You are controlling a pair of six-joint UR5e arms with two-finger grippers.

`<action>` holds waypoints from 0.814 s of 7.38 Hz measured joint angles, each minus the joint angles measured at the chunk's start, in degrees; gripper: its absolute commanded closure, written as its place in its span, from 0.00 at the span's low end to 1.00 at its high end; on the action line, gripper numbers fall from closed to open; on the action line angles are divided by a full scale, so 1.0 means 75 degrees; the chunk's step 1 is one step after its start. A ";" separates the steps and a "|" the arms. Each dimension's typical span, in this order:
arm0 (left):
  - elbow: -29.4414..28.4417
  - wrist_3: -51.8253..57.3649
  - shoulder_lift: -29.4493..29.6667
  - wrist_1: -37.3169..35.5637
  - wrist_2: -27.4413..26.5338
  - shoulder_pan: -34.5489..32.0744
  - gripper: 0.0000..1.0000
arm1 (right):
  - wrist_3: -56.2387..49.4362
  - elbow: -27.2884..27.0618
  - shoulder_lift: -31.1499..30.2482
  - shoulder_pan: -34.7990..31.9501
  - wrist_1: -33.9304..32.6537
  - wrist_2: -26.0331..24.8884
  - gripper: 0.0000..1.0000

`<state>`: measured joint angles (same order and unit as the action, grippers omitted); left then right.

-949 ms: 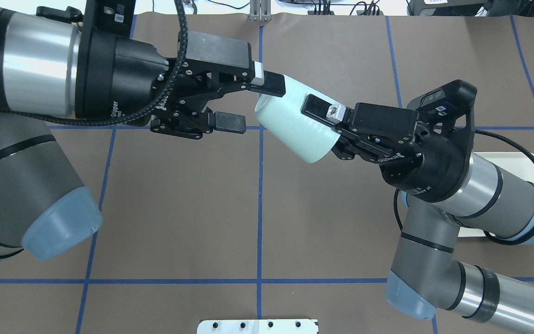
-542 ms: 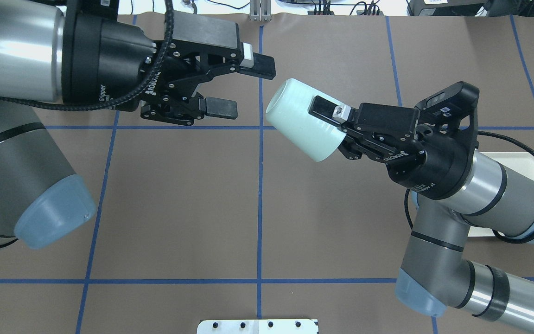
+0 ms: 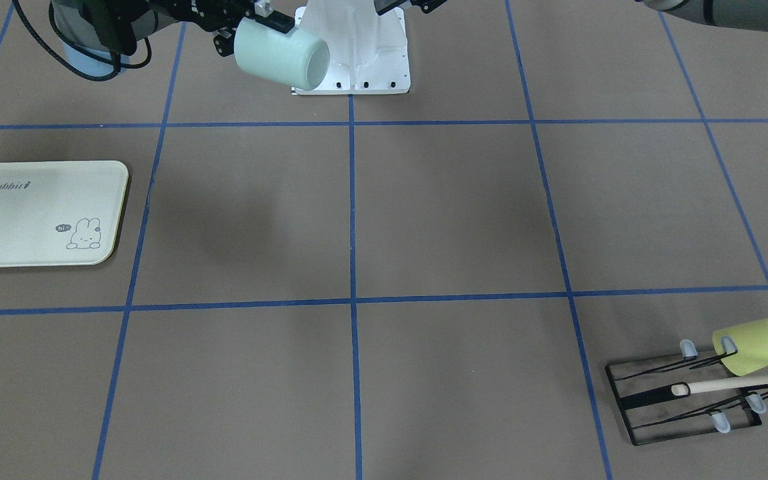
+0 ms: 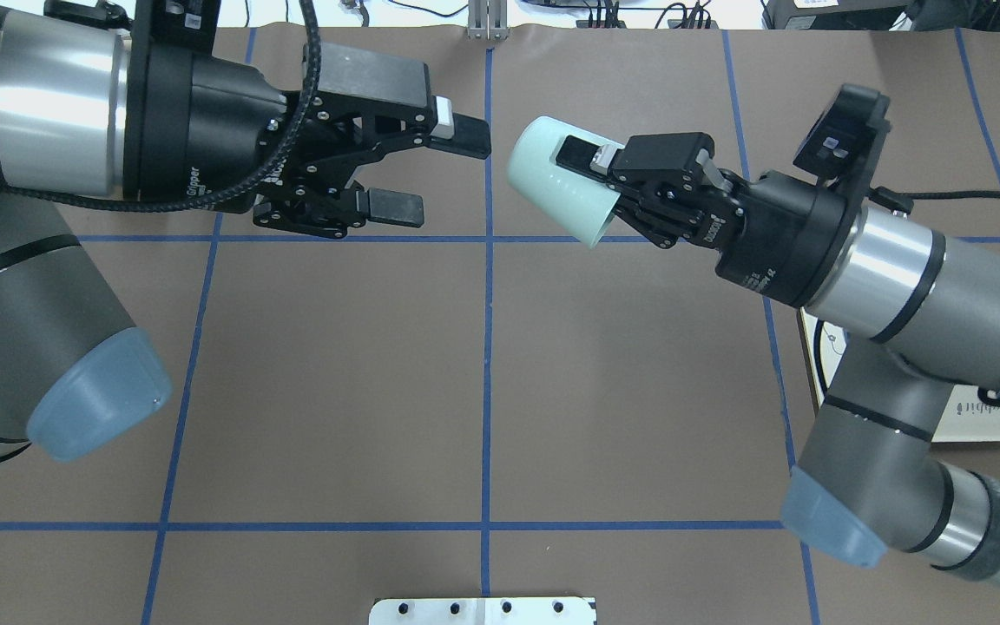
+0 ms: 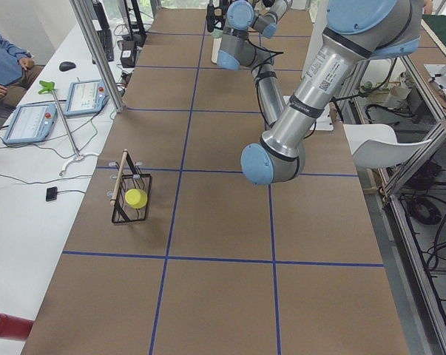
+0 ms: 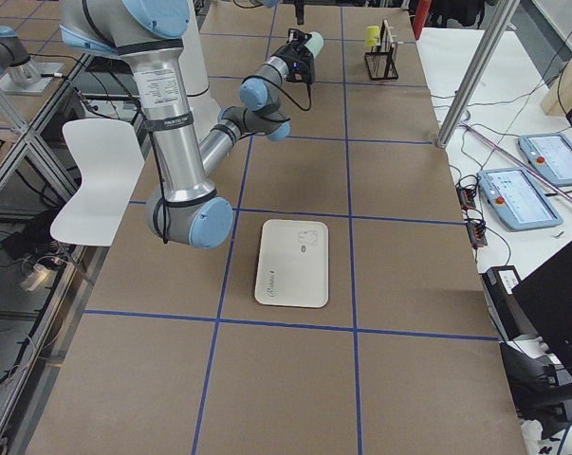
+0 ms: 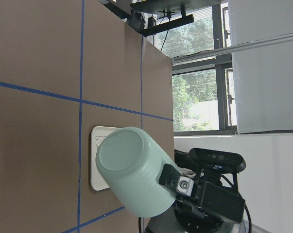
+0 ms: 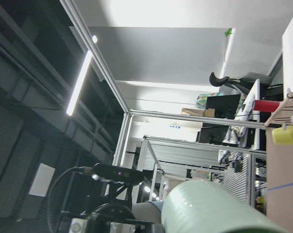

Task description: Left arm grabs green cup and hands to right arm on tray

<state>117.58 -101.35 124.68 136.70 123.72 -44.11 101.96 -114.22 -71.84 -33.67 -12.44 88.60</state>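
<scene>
The green cup (image 4: 552, 187) is held in the air on its side, bottom toward the left arm. My right gripper (image 4: 585, 187) is shut on it, one finger (image 4: 576, 154) lying along its wall. The cup also shows in the front-facing view (image 3: 281, 57) and the left wrist view (image 7: 131, 174). My left gripper (image 4: 444, 174) is open and empty, a short gap left of the cup. The cream tray (image 3: 37, 213) lies flat on the table; in the overhead view it (image 4: 986, 421) is mostly hidden under the right arm.
A black wire rack (image 3: 681, 393) with a wooden dowel and a yellow-green cup (image 3: 754, 345) sits at the table's far corner on the left arm's side. The white robot base plate (image 3: 357, 60) is at the near middle edge.
The left gripper, open, has drawn back from the cup to the left. The right gripper has swung the cup down and away from it, and the right arm has shifted over the tray.
</scene>
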 measured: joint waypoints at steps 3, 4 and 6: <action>0.0026 0.1043 -0.0486 -0.0986 0.0014 -0.0023 0.00 | -0.0127 -0.0061 -0.0106 -0.1854 -0.2703 0.2520 1.00; 0.0047 0.1588 -0.0521 -0.1731 0.0008 -0.0036 0.00 | -0.0458 -0.0072 -0.0123 -0.2557 -0.3628 0.3389 1.00; 0.0077 0.2996 -0.0559 -0.3635 -0.0052 -0.0222 0.00 | -0.1672 -0.0146 -0.0187 -0.3386 -0.5499 0.4333 1.00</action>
<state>118.16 -78.88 120.49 109.43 123.33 -45.77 89.41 -115.32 -73.24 -59.06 -53.69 121.10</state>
